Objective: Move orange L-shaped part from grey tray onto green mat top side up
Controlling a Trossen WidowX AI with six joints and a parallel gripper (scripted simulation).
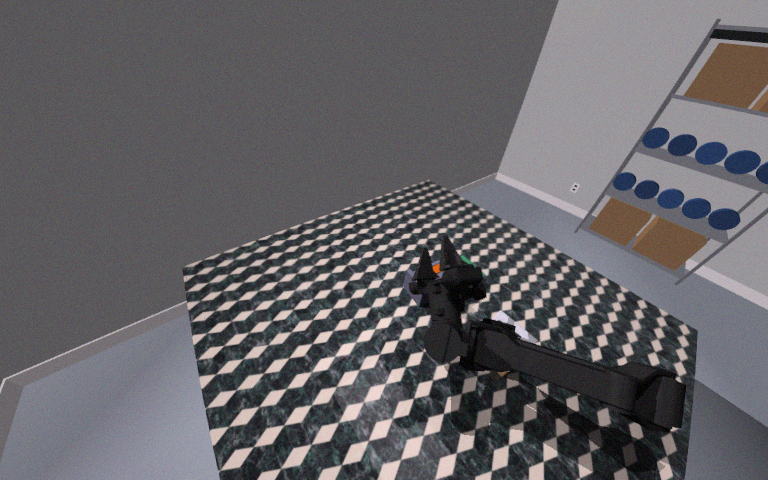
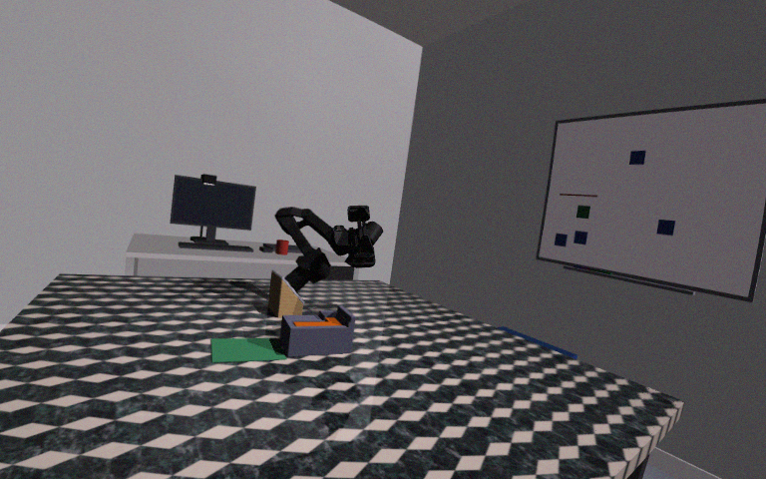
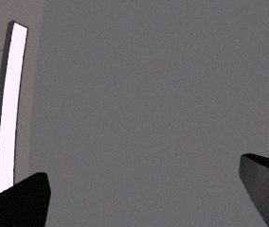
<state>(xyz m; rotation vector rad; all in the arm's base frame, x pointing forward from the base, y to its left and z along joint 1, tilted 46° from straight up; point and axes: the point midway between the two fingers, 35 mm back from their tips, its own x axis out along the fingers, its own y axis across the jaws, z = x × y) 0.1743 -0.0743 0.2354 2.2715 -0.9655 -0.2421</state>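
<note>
The orange part [image 1: 436,268] [image 2: 316,323] lies in the pocket of the grey tray [image 1: 410,286] [image 2: 319,342]; its top looks about level with the rim in the exterior view. The green mat [image 1: 466,260] [image 2: 238,351] lies beside the tray. My gripper [image 1: 435,244] [image 3: 145,177] is open and empty, its fingers wide apart. It is raised well above the table, behind the tray as seen in the exterior view. The wrist view shows a plain wall and a bright light strip, with no part or tray. The arm hides much of the tray in the top view.
A wooden block with a slanted, pale face [image 1: 510,324] [image 2: 283,299] stands on the patterned table [image 1: 293,333] [image 2: 197,415] near the tray, on the arm's side. A raised dark piece [image 2: 344,315] stands at one end of the tray.
</note>
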